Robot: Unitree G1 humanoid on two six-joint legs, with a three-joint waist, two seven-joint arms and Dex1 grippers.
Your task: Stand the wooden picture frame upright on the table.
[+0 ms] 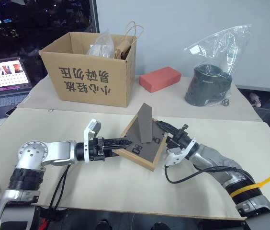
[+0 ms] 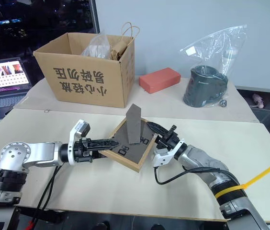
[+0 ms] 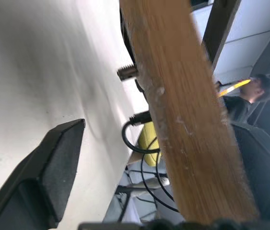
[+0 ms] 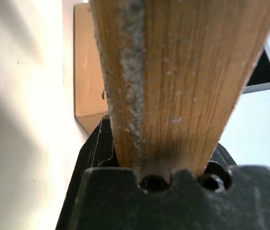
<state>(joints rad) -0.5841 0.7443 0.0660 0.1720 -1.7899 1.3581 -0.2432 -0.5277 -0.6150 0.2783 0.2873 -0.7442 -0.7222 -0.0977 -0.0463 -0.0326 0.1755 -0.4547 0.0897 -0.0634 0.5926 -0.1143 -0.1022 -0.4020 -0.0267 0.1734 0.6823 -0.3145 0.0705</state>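
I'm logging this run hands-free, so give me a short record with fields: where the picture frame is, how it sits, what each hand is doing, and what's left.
frame place: wooden picture frame above the table, between both hands
frame pose: tilted, dark back up, easel stand folded out
left hand: open, fingers either side of the frame's left edge
right hand: shut on the frame's right edge
behind: cardboard box, red-orange block
remaining: frame not yet upright on the table

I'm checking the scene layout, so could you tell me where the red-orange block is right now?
In the left eye view, the red-orange block lies at the table's far side, between the cardboard box and the bagged dark container.
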